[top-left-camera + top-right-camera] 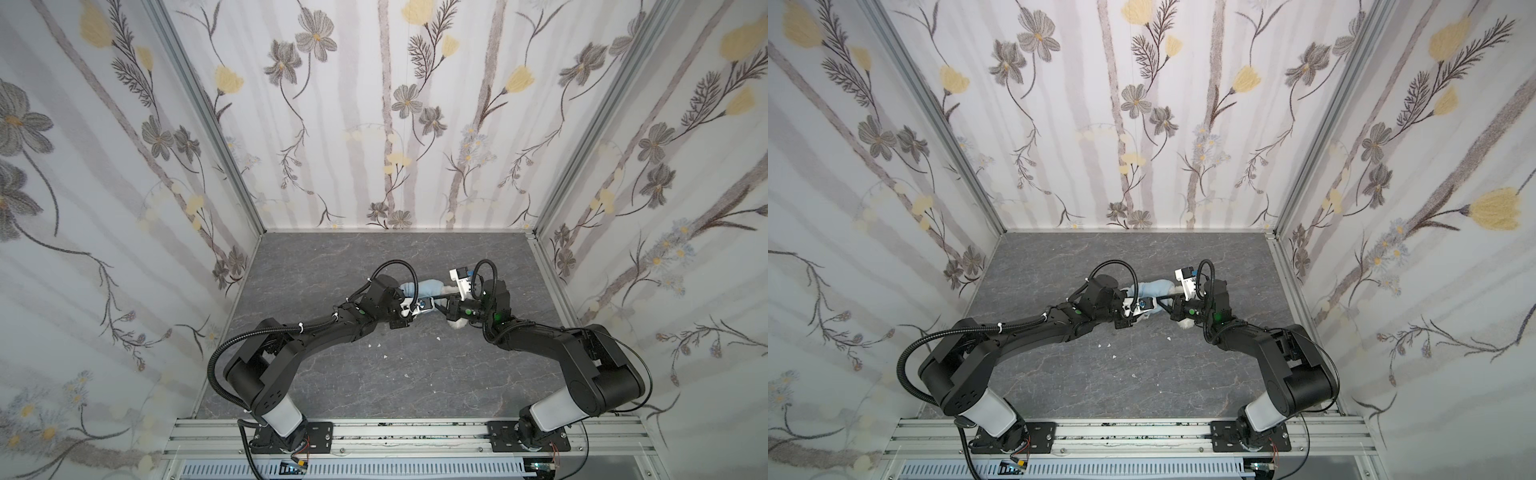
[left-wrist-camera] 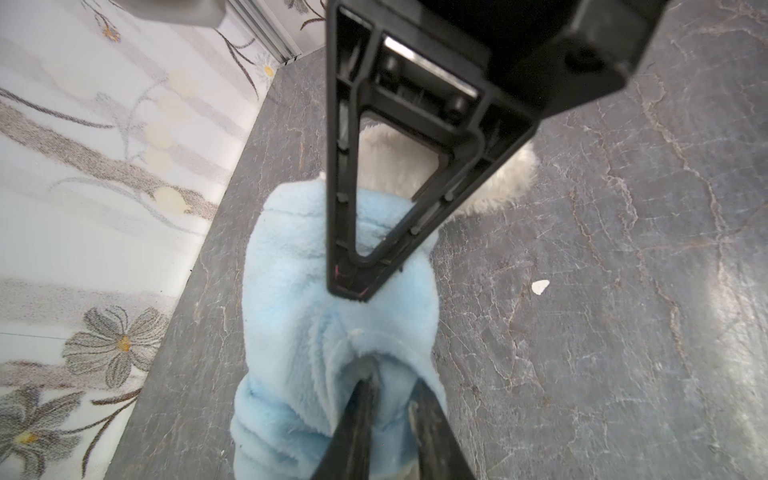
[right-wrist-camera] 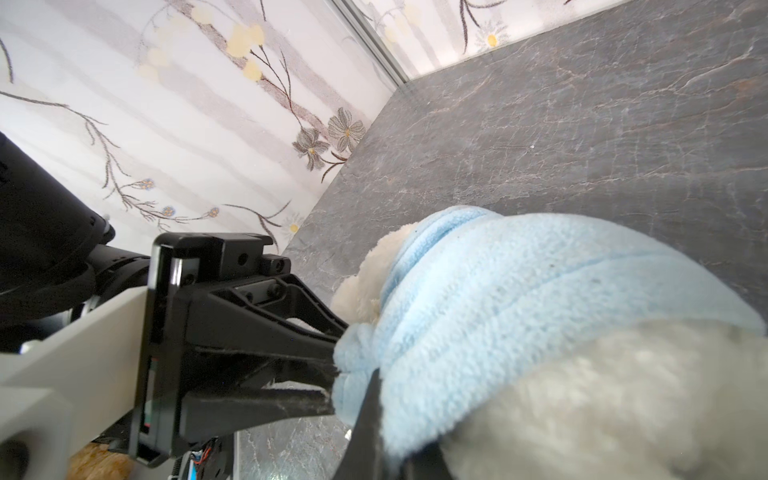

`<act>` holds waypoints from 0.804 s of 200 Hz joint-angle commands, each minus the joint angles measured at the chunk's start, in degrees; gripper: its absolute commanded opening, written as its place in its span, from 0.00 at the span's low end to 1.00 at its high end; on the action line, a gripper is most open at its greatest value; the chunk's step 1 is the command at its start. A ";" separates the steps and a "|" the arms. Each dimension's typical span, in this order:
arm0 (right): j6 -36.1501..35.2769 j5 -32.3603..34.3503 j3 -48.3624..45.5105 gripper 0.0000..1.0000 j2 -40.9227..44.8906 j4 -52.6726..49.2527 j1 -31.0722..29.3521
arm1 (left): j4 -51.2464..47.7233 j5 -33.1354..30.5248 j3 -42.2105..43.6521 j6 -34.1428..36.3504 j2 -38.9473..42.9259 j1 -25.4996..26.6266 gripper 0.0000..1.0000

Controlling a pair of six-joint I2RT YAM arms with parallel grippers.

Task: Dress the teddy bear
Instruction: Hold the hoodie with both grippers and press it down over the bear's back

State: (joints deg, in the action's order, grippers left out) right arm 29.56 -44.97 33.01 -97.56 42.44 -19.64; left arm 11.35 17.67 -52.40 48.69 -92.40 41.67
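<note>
The white fluffy teddy bear (image 1: 459, 324) (image 1: 1185, 325) lies in the middle of the grey table, partly hidden under both wrists. A light-blue hoodie (image 1: 428, 287) (image 2: 299, 316) (image 3: 519, 282) is pulled over part of it, and white fur (image 2: 513, 174) (image 3: 615, 399) sticks out past the hem. In the left wrist view my left gripper (image 2: 392, 384) is closing on a fold of the hoodie's edge. My right gripper (image 3: 392, 440) is shut on the hem, right beside the left gripper (image 3: 334, 368). One right finger (image 2: 353, 286) rests on the fabric.
Small white scraps (image 1: 378, 345) (image 2: 540, 286) lie on the table in front of the bear. Flower-papered walls (image 1: 124, 249) close in the left, back and right sides. An aluminium rail (image 1: 415, 434) carries both arm bases at the front edge.
</note>
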 commanded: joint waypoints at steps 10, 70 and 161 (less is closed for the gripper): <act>-0.48 -3.90 0.17 0.00 0.22 3.87 0.69 | 0.07 0.20 1.42 3.01 2.49 -0.18 0.20; -7.18 -4.53 0.91 0.00 0.20 -1.54 1.33 | -0.81 2.00 1.42 0.48 6.16 -0.27 0.15; -6.27 -4.52 0.74 0.00 -0.34 -0.78 1.36 | -0.72 -1.18 -2.58 2.10 -0.23 1.04 0.02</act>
State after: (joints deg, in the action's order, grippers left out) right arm 23.73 -48.25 33.54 -97.58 40.47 -18.31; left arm 10.13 18.59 -53.21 49.58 -90.67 42.59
